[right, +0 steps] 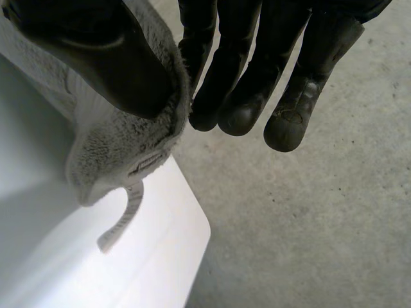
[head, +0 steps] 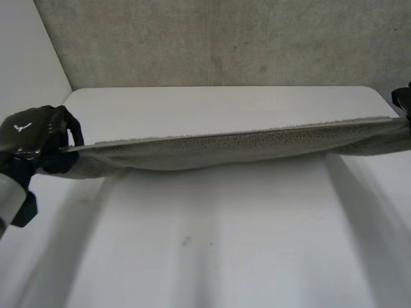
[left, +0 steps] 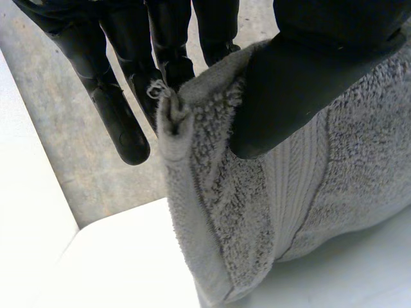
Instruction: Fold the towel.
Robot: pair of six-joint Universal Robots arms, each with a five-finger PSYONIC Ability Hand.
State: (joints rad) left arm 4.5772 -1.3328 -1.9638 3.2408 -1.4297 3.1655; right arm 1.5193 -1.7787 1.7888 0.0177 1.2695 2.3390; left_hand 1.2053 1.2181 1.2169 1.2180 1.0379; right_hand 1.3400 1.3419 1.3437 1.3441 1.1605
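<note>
1. Grey towel [head: 244, 144] is stretched taut between the two hands, held over the white surface [head: 225, 250] and sagging a little in the middle.
2. Left hand [head: 38, 131] grips the towel's left end. Its thumb clamps the cloth against the fingers, and a frayed corner pokes up at the fingertips.
3. Right hand [head: 401, 99] has the opposite end near the surface's corner, with the thumb pinching the towel against the fingers.
4. A loop tag [right: 125, 221] dangles from the towel below the right hand.

The black left hand [head: 38, 138] and black right hand [head: 402, 99] hung wide apart, each pinching the grey terry towel [head: 237, 147] between thumb and fingers.
</note>
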